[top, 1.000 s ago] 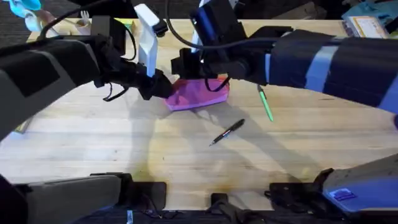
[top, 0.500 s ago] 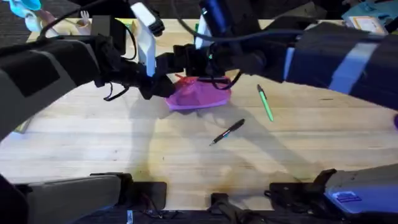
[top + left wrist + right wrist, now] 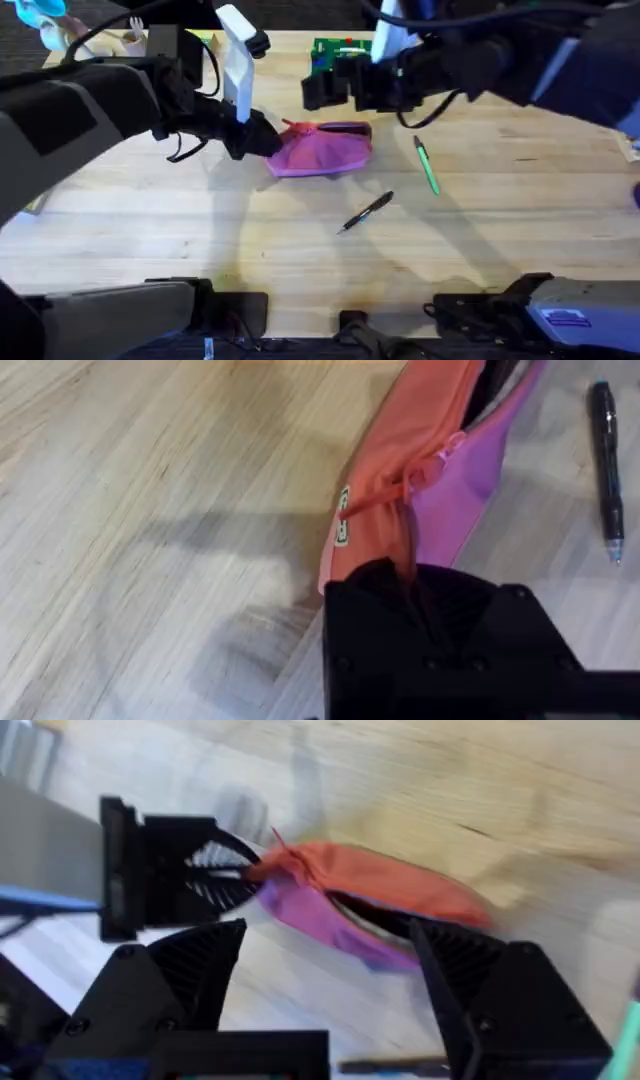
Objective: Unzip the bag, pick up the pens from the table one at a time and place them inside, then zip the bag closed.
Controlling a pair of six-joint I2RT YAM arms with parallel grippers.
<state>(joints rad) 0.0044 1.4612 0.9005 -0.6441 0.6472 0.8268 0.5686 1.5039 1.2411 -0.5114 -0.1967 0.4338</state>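
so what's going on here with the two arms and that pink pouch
The left gripper is clamped on one end of the soft pink fabric pouch, pinning it to the light wooden table. The pouch's zipper looks open. The right gripper hovers open above it. The slim light green pen and the black pen with a clip lie on the table, not yet picked up.

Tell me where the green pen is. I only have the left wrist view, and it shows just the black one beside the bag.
Observer: The green pen lies on the table to the right of the bag, not touching it.
Operator: What is the right arm doing?
Observer: The right end effector hangs open above the bag, holding nothing.
Operator: Is the zipper undone?
Observer: The right wrist view shows a gap along the bag's top, so it is at least partly open.
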